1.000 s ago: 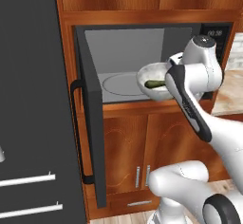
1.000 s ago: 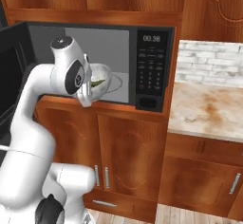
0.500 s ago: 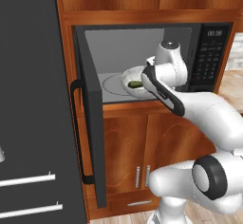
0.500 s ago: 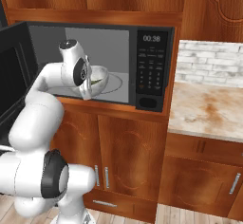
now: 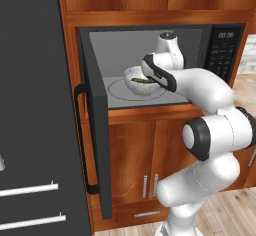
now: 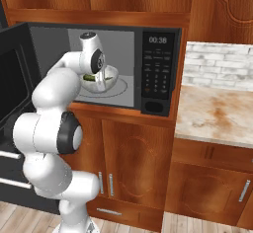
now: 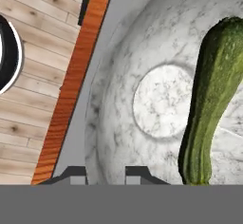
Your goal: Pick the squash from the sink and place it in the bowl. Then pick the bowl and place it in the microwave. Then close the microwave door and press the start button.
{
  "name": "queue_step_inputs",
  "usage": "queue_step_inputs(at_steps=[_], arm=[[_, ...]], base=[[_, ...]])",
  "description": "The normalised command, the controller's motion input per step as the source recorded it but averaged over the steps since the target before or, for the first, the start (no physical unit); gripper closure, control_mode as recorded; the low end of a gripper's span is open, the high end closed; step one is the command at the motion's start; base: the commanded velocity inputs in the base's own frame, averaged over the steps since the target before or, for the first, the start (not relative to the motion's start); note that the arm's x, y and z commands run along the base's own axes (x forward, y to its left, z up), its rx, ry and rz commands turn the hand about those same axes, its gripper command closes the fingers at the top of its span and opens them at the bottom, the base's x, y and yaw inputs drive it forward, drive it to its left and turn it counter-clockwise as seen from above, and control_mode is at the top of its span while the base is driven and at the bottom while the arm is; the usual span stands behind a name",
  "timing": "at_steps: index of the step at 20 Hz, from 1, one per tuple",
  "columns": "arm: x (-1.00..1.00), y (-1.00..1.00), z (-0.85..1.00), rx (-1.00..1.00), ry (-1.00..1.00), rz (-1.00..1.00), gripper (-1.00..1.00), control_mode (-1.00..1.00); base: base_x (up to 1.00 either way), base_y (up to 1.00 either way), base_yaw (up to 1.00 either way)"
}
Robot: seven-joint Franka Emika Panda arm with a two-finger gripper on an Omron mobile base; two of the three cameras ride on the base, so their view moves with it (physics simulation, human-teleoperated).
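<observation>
The silver-grey bowl (image 5: 131, 76) (image 6: 111, 79) is inside the open black microwave (image 5: 150, 40) (image 6: 158, 74), over its round turntable (image 5: 117, 88) (image 6: 124, 86). It rests on the turntable. The slender green squash (image 5: 142, 80) (image 6: 90, 77) (image 7: 213, 99) lies in the bowl's whitish inside (image 7: 161, 99). My gripper (image 5: 149, 78) (image 6: 99, 78) (image 7: 107, 173) reaches into the cavity and is open around the bowl's near rim, one finger on each side. The microwave door (image 5: 97, 145) (image 6: 15, 79) stands wide open to the left, its bar handle (image 5: 80, 130) facing out.
Wooden cabinets sit above and below the microwave. A dark tall panel (image 5: 30, 105) fills the left beside the door. A stone counter (image 6: 217, 113) with a brick backsplash lies to the right. The keypad (image 5: 220, 55) is right of the cavity.
The arm has carried the bowl with the squash from the front of the opening deeper into the microwave, over the turntable, and the elbow has folded closer to the cabinet.
</observation>
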Motion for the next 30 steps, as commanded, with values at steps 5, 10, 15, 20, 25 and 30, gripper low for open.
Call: queue_step_inputs(at_steps=[5,10,15,20,25,30], arm=[[0.16,0.2,-0.52,0.0,0.04,0.0,-1.0,-1.0],[-0.65,0.03,0.0,0.0,-0.09,0.0,-1.0,-1.0],[-0.83,0.0,0.35,0.03,-0.08,0.0,-1.0,-1.0],[-1.0,0.0,0.46,0.05,0.0,0.0,-1.0,-1.0],[-1.0,0.0,0.34,0.04,-0.02,0.0,-1.0,-1.0],[-1.0,0.04,0.57,0.1,-0.02,0.06,-1.0,-1.0]], base=[[0.0,0.0,0.0],[0.0,0.0,0.0],[0.0,0.0,0.0],[0.0,0.0,0.0],[0.0,0.0,0.0],[0.0,0.0,0.0]])
